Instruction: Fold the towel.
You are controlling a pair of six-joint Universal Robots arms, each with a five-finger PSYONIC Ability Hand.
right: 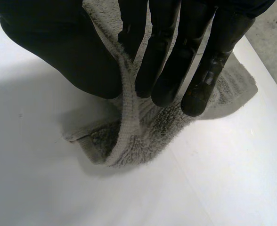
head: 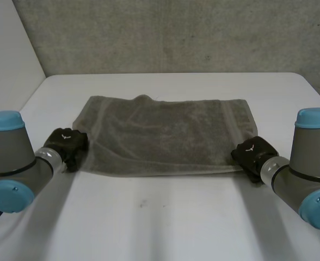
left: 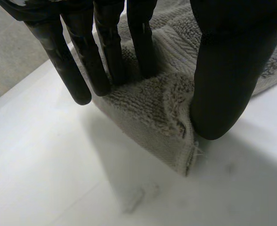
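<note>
Two hands, both at the cloth, only the right closed on it.

Left hand (left: 228,70): fingers (left: 105,52) straight, tips planted on the near left corner of the towel (head: 165,136). Thumb set opposite on the hem, with a low ridge of pile gathered between. Not yet a pinch: thumb and fingers still apart.

Right hand (right: 58,47): fingers (right: 214,61) straight and close together. Hem of the near right corner drawn up between them and the thumb. A firm pinch, with the corner tip curling loose beneath.

Towel: grey-brown terry, spread flat across the middle of the white table (head: 165,217), long side running left to right. Far edge slightly rumpled, with a small bump toward its left end. Woven band near the right short edge. Seemingly more than one layer at the right corner; cannot tell whether already doubled.

Handling, as a judgement: soft, limp and light. No stiffness, so likely to sag between the two holds. Pile grippy rather than slippery. Nothing fragile.

Best hold, as a judgement: the hemmed near corners, thicker there and the right one already in hand. Both to be raised level and carried toward the far edge. Chief risks: a shallow left pinch letting go, or only the top layer coming up.

Beyond: grey arms with light-blue caps flanking the towel, and a grey wall (head: 176,32) behind the table.
</note>
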